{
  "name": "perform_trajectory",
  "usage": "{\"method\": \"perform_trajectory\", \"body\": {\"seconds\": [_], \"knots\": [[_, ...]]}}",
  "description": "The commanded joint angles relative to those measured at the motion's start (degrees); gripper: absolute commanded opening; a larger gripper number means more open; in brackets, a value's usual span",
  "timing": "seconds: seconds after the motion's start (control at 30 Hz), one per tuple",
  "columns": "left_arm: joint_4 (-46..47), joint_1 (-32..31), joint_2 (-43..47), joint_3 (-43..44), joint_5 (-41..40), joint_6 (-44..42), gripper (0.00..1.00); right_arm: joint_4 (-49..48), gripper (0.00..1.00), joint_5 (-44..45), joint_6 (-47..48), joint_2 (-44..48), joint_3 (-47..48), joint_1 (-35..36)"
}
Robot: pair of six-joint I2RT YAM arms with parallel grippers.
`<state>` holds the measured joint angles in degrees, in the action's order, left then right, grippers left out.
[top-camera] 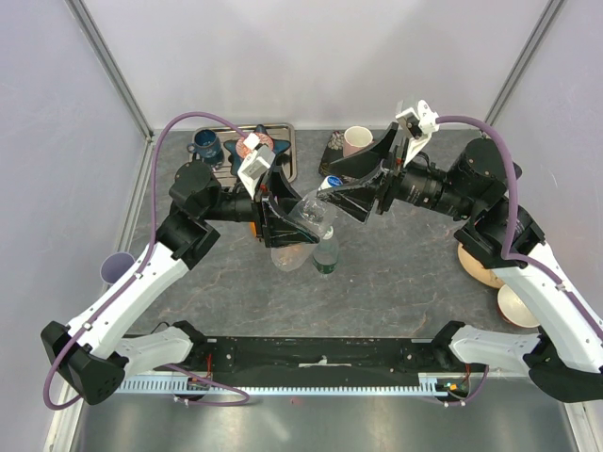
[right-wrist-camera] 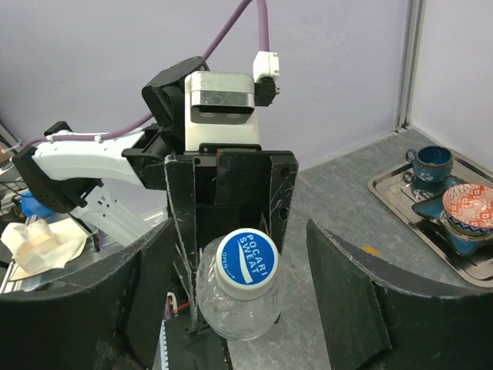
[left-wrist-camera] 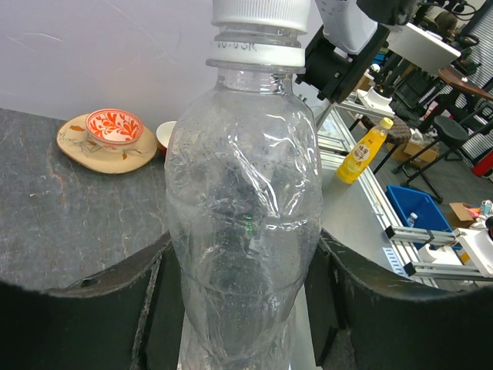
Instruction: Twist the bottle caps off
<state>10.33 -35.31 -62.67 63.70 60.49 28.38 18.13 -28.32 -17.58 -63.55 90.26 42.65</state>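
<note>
My left gripper (top-camera: 283,222) is shut on the body of the colourless clear bottle (top-camera: 309,218) and holds it tilted above the table, neck toward the right arm. In the left wrist view the bottle (left-wrist-camera: 243,231) fills the gap between the fingers (left-wrist-camera: 92,308). Its blue-and-white cap (right-wrist-camera: 248,264) sits on the neck. My right gripper (right-wrist-camera: 240,258) is open, with a finger on each side of the cap and a gap at both. Below, a green-tinted bottle (top-camera: 325,252) and an orange bottle (top-camera: 288,258) stand on the table.
A metal tray (top-camera: 285,168) with a blue mug (top-camera: 205,146) and patterned bowls lies at the back. A pink mug (top-camera: 356,141) stands beside it. A purple cup (top-camera: 117,266) is at the left edge. Plates with bowls (top-camera: 485,268) sit at the right.
</note>
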Motion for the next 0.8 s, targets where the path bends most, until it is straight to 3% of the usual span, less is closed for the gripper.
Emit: {"method": "perform_trajectory", "body": {"seconds": [0.0, 0.53, 0.63, 0.77], "knots": [[0.48, 0.24, 1.06, 0.19, 0.51, -2.10, 0.38, -0.99, 0.75, 3.00, 0.80, 0.27, 2.03, 0.41], [-3.81, -0.37, 1.94, 0.10, -7.22, -6.84, 0.38, -1.00, 0.84, 16.88, -4.47, 0.44, 4.92, 0.41], [-7.15, -1.51, 2.29, 0.81, -13.54, -9.74, 0.38, 3.21, 0.83, 22.59, -6.32, -1.57, 7.82, 0.41], [-11.45, -5.11, 3.00, 1.51, -28.88, -16.23, 0.38, 11.20, 0.83, 27.52, -10.00, -4.56, 13.18, 0.41]]}}
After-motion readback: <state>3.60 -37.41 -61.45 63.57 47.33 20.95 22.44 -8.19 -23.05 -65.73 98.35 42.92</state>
